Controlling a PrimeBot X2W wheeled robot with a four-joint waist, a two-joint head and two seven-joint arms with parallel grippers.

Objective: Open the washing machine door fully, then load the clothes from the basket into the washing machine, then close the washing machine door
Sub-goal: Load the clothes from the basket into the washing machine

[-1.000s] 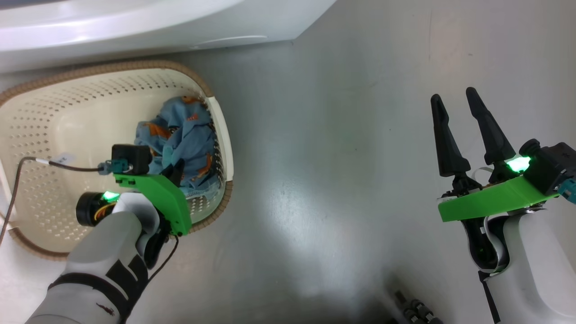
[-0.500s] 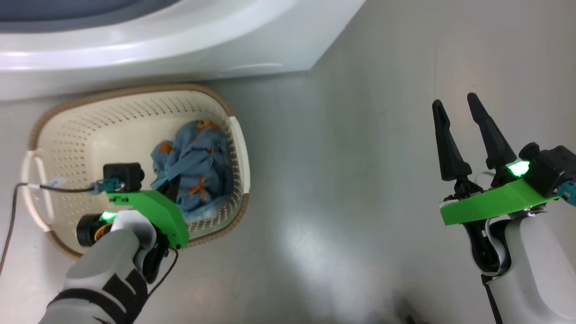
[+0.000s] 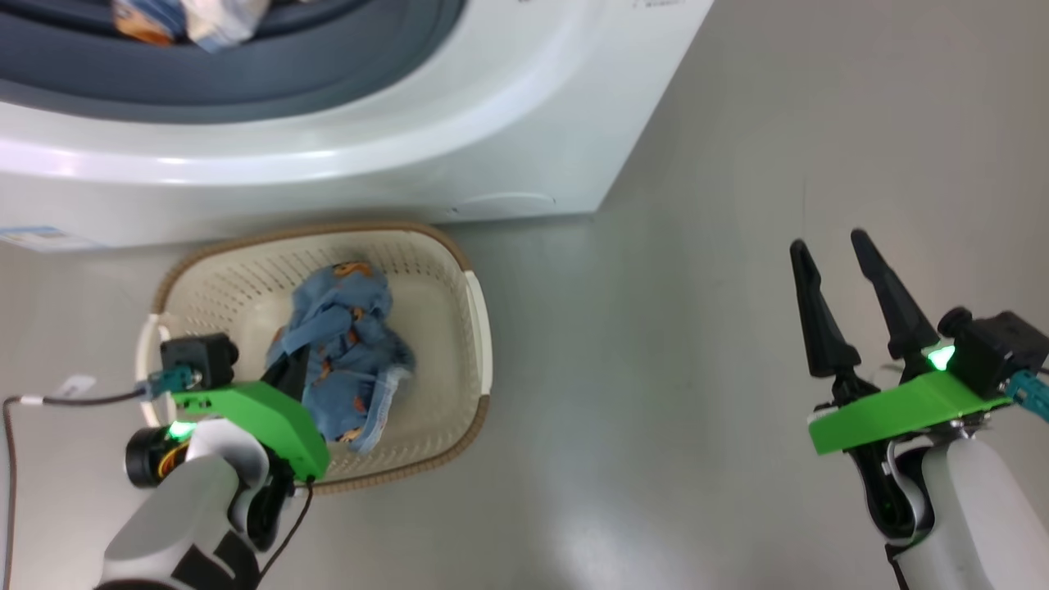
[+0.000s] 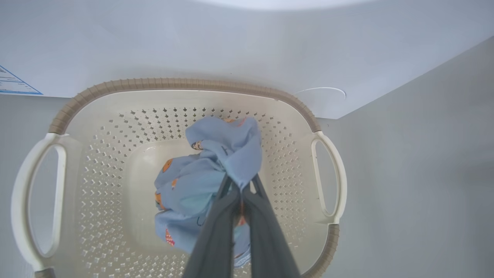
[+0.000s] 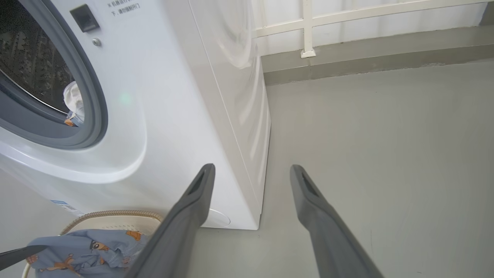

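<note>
Denim-blue garment (image 4: pixel 200 173) with orange cartoon patches: bunched up inside the basket (image 4: pixel 173 83), toward the basket's right half in the head view. A fold at its top is pinched between the two dark fingers of the left pincer (image 4: pixel 241 185), which is closed on the cloth. The rest of it hangs down in loose folds toward the basket bottom. We cannot tell whether the lower end rests on the bottom or hangs free.

Basket: cream, perforated, brown woven-look rim, a pale handle (image 4: pixel 330 173) on each short side. It stands upright on the grey floor (image 3: pixel 697 287), just in front of the washer (image 3: pixel 492 123), with its far rim close under the machine's front panel. We see no other cloth in it.

Washer: white, front-loading, mouth open toward us. The blue-grey gasket (image 5: pixel 96 96) rings the steel drum (image 5: pixel 34 58). On the lower lip of the gasket, at the drum's edge, lies a white cloth (image 5: pixel 73 102), with a scrap of blue and orange beside it. A small blue label (image 3: pixel 41 236) sits low on the front at the left, and a round cover (image 3: pixel 500 203) low at the right corner.

Right pincer (image 3: pixel 826 242): fingers spread wide, nothing between them, held over bare floor well to the right of the basket and the washer's corner. Through its own camera the fingers point past the machine's side toward a low wall with a pale rail (image 5: pixel 308 27).
</note>
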